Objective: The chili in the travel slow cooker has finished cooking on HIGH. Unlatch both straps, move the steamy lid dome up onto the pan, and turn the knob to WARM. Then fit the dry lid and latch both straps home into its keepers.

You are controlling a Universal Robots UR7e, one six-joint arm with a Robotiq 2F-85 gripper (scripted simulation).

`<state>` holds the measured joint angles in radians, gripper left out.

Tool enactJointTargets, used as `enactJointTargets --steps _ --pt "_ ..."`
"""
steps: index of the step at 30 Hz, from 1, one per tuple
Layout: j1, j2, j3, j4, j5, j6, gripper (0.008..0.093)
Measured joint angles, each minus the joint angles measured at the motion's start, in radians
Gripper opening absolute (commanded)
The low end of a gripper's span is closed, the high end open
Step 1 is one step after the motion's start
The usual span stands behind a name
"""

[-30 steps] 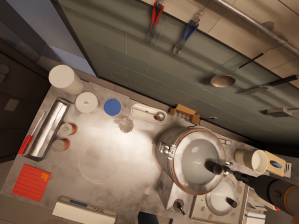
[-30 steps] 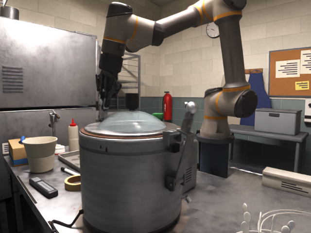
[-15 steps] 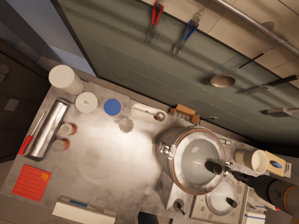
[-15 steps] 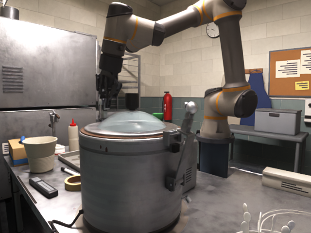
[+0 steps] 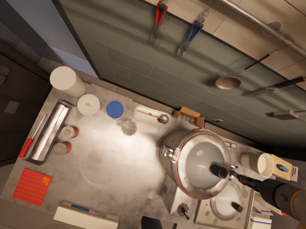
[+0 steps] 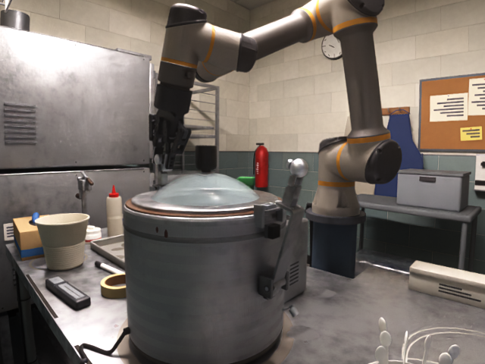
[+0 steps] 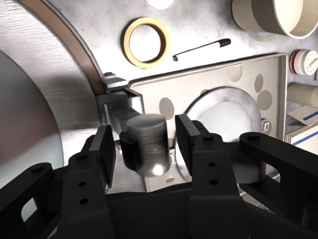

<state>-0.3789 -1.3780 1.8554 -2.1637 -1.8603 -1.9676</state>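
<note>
The far strap's metal handle stands raised between the fingers of my gripper, which is open and holds nothing. The gripper hangs at the far rim of the slow cooker, beside the fogged lid dome with its black knob. The near strap is swung out and up, its ball handle clear of the lid. The dry lid lies on the pan beside the cooker. The control knob sits on the cooker's base.
A cream cup stands near my wrist, with a tape ring and a marker on the counter between it and the cooker. A timer and boxes lie beyond the pan. The counter's left half holds jars and a foil tray.
</note>
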Motion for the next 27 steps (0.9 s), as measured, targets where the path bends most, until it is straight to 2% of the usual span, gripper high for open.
enactJointTargets --steps 7,20,27 --pt "0.005 -0.010 -0.012 0.025 -0.001 0.005 0.0480" --pt "0.030 -0.056 -0.081 0.144 -0.003 0.031 0.0480" --pt "0.033 -0.060 -0.089 0.159 -0.004 0.034 0.0480"
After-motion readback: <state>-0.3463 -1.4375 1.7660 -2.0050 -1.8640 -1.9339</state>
